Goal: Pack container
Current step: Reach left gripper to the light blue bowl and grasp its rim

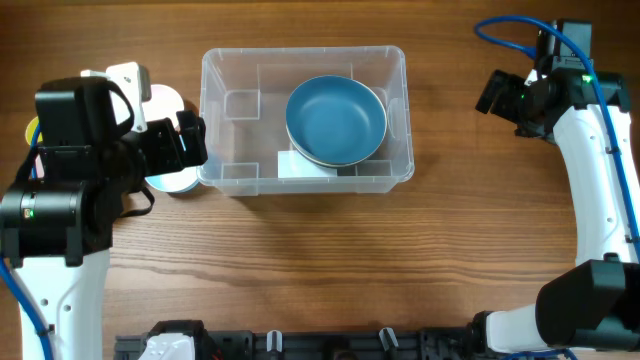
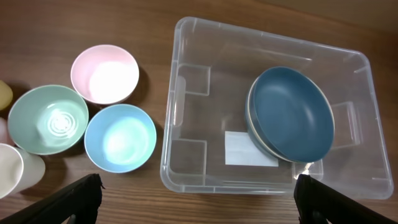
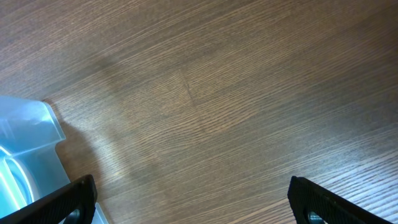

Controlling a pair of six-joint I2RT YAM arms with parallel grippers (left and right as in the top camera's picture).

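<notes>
The clear container (image 1: 300, 52) stands at the table's middle back. A dark blue bowl (image 1: 336, 120) lies in its right half, stacked on a paler bowl, next to the white label (image 1: 300, 168). In the left wrist view the container (image 2: 180, 155) holds the same bowl (image 2: 292, 115) and label (image 2: 242, 149). My left gripper (image 1: 190, 140) is open and empty just left of the container, above the loose bowls; its fingers (image 2: 198, 199) are spread wide. My right gripper (image 1: 497, 95) is open and empty, right of the container and apart from it, over bare wood (image 3: 193, 202).
Loose bowls sit left of the container: pink (image 2: 104, 73), green (image 2: 48, 118), light blue (image 2: 120, 137) and cream (image 2: 9, 171). A yellow thing (image 1: 33, 128) shows at the far left. A container corner (image 3: 31, 143) shows in the right wrist view.
</notes>
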